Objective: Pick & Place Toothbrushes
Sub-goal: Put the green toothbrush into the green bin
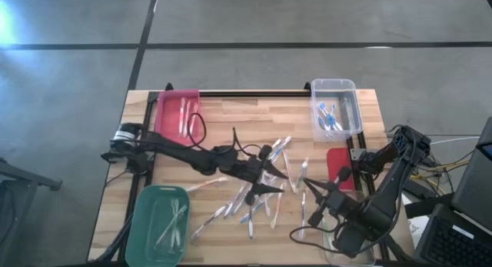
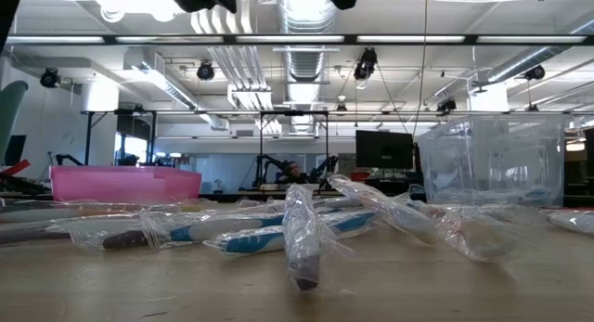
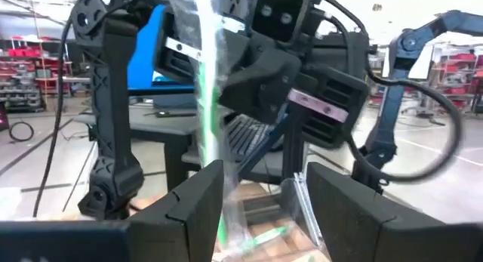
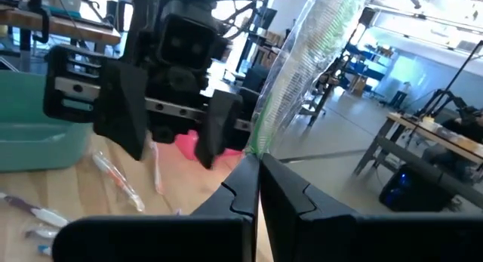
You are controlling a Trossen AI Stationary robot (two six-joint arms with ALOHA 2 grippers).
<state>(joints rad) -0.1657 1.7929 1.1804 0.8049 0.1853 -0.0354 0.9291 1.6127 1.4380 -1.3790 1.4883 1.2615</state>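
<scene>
Right wrist view: a handover of one green toothbrush (image 4: 302,73) at frame centre.
Right tool (image 4: 258,165) is clamped on the wrapped green toothbrush; left tool (image 1: 286,181) stands spread just beside it, fingers (image 3: 198,201) apart, still short of the wrap. Other toothbrushes (image 1: 246,201) lie scattered mid-desk (image 1: 231,113), between the green bin (image 1: 157,221) lower left and clear bin (image 1: 334,105) upper right.

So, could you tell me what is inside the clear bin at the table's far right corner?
The clear bin holds a few wrapped toothbrushes with blue accents, lying along its floor. The exact count cannot be told, as they overlap.
</scene>
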